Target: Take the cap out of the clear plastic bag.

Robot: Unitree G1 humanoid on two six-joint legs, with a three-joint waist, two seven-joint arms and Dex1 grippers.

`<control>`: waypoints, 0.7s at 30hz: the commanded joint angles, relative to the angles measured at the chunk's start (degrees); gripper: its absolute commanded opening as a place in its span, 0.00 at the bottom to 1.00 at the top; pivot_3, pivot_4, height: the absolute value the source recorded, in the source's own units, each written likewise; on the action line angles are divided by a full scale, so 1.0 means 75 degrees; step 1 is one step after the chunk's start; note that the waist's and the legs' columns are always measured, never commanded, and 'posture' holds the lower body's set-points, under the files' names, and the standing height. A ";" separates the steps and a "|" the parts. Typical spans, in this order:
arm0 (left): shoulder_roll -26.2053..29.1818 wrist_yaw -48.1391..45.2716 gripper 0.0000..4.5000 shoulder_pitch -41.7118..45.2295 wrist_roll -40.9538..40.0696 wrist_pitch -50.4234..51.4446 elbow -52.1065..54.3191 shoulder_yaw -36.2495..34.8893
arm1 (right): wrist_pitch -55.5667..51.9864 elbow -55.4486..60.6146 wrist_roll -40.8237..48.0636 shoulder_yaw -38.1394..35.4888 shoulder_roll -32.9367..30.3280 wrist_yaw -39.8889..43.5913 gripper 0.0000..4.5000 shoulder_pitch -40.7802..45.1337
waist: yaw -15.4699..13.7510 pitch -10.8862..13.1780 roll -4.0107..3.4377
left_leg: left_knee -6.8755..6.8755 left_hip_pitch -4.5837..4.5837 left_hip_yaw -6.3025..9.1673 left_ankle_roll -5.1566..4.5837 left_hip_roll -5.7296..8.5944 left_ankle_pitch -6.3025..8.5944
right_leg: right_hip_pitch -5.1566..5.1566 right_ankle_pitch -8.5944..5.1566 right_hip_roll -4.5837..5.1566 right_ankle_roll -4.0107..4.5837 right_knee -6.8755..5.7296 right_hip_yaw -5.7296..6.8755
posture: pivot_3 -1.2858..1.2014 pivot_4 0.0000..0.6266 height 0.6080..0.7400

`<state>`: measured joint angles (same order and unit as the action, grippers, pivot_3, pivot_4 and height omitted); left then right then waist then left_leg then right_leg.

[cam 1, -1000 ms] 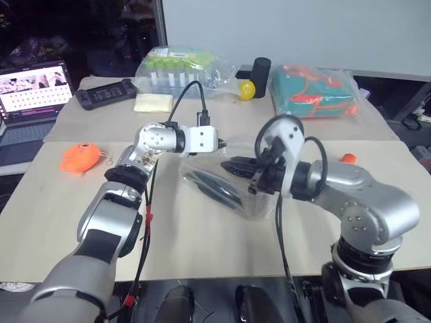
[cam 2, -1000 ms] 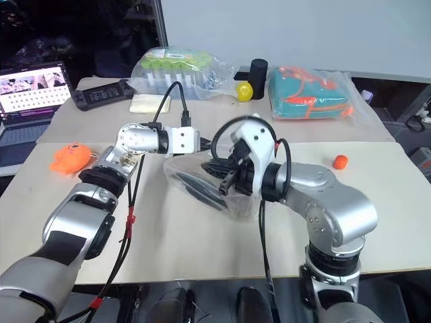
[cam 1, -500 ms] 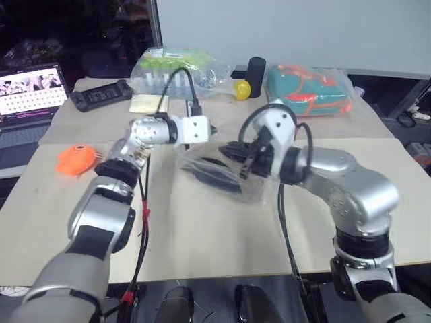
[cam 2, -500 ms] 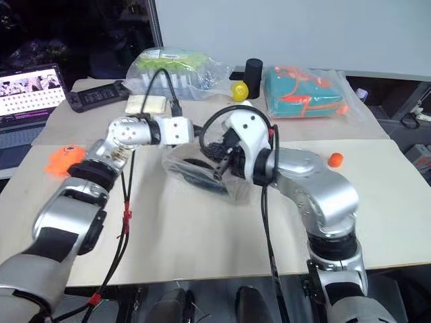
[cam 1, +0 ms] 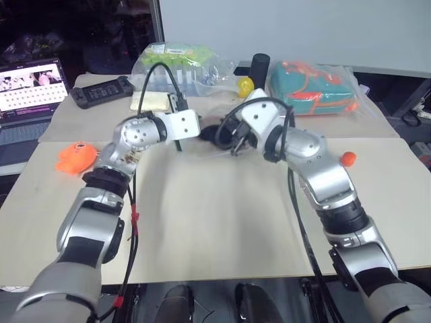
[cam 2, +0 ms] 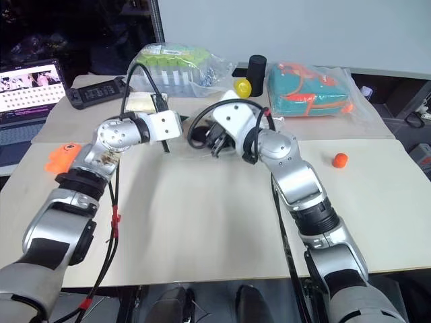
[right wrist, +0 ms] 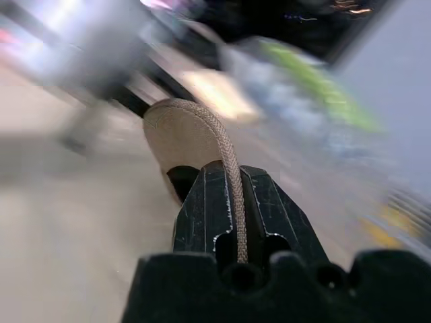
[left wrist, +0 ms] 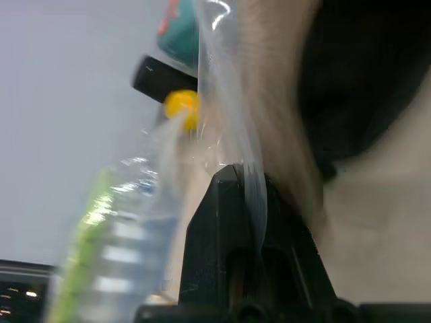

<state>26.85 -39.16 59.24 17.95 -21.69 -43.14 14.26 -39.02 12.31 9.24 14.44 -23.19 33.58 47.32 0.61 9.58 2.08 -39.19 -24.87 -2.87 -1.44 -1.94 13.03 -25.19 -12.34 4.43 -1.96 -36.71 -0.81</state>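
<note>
I am holding both arms out over the middle of the bench (cam 1: 222, 229), their ends meeting just in front of the back row of clutter. My left claw (left wrist: 244, 195) is pinching a fold of the clear plastic bag (left wrist: 232, 114), its two black fingers pressed together on the thin film. My right claw (right wrist: 232, 202) is clamping the woven beige edge of the cap (right wrist: 195, 131), the rim running up between its closed fingers and curving away in an arc. In the head views the two claws are sitting close together, with the bag and cap bunched between them above the bench top and largely hidden behind my wrists. Behind them a yellow ball (cam 1: 246, 85), a black cylinder (cam 1: 260, 69), a bag of green-topped tubes (cam 1: 176, 64) and a teal-and-orange packet (cam 1: 313, 87) are lying. An orange toy (cam 1: 77, 156) is resting near the left edge, a small orange-red cap (cam 1: 347, 159) at the right.
</note>
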 commanded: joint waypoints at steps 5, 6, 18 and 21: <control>-0.0554 -0.0515 0.06 0.0280 -0.0289 0.0373 0.0415 0.0086 | -0.0527 0.1286 0.0162 0.0320 -0.1020 0.0879 0.00 -0.0643 | -0.0155 -0.0001 0.0000 | -0.0006 0.0004 0.0001 0.0000 0.0006 0.0000 | 0.0012 0.0000 0.0002 0.0000 0.0001 0.0004 | 0.52 0.24 1.00; -0.0514 -0.0617 0.12 0.0295 -0.0344 0.0374 0.0408 0.0041 | -0.0403 0.1257 0.0007 0.0373 -0.1138 0.0855 0.00 -0.0736 | -0.0147 -0.0001 0.0000 | -0.0006 0.0004 -0.0001 0.0000 0.0004 0.0000 | 0.0010 0.0000 -0.0001 0.0000 0.0003 0.0002 | 0.52 0.24 1.00; -0.0660 -0.1962 1.00 -0.0682 -0.1793 0.2838 0.2691 -0.0357 | 0.3655 -0.0825 -0.2715 0.1112 -0.2266 0.0332 0.84 -0.1337 | 0.0009 0.0000 0.0000 | -0.0010 0.0010 -0.0003 0.0000 0.0002 -0.0001 | 0.0008 0.0000 -0.0004 0.0000 -0.0004 -0.0007 | 0.52 0.24 1.00; -0.0768 -0.2153 1.00 -0.0884 -0.2295 0.3909 0.3396 -0.0483 | 0.4444 -0.1272 -0.3137 0.1025 -0.2315 0.0066 0.99 -0.1297 | 0.0013 0.0000 0.0000 | -0.0010 0.0010 -0.0003 0.0001 0.0001 -0.0001 | 0.0008 0.0000 -0.0004 0.0000 -0.0001 -0.0009 | 0.52 0.24 1.00</control>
<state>21.62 -54.47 52.02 3.94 2.90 -22.46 12.36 -10.69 3.38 -11.58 23.71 -40.09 36.26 37.08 0.71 9.58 2.08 -39.27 -24.79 -2.89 -1.43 -1.93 13.02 -25.13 -12.34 4.40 -1.96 -36.73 -0.88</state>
